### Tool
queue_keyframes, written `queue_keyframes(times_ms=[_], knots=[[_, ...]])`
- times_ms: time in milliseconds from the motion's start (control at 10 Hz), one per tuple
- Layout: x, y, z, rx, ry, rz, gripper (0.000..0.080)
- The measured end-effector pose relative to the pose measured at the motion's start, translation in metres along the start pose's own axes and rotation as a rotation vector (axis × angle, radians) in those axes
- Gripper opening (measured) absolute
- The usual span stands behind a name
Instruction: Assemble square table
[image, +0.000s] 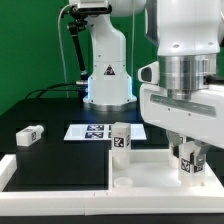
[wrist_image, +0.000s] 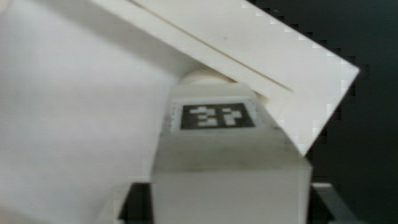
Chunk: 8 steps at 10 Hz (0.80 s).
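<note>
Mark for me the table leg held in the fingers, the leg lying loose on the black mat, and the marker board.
held leg (wrist_image: 217, 115), wrist view, on its tagged face.
loose leg (image: 28, 134), exterior view, on its white side.
marker board (image: 80, 131), exterior view, on its bare white part beside the tags.

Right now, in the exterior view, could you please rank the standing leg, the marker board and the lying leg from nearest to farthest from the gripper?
From the gripper:
1. Standing leg, on the table top, just toward the exterior view's left.
2. Marker board, mid-table.
3. Lying leg, far at the exterior view's left.
</note>
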<state>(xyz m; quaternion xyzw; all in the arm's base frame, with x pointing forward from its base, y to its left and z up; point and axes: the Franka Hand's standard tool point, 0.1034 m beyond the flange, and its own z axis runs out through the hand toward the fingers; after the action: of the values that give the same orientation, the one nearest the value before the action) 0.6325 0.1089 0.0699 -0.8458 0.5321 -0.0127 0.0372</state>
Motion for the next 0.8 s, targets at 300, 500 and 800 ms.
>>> queue_keyframes(times_ms=[300,500,800], knots=[[-0.0031,0.0026,0.0002,0.019,-0.078,0.457,0.0291],[-0.0032,0.0033,-0.0002,0.014,-0.088,0.659,0.0291],[-0.0017,0.0045,-0.0005,0.005,-0.089,0.772,0.0292]])
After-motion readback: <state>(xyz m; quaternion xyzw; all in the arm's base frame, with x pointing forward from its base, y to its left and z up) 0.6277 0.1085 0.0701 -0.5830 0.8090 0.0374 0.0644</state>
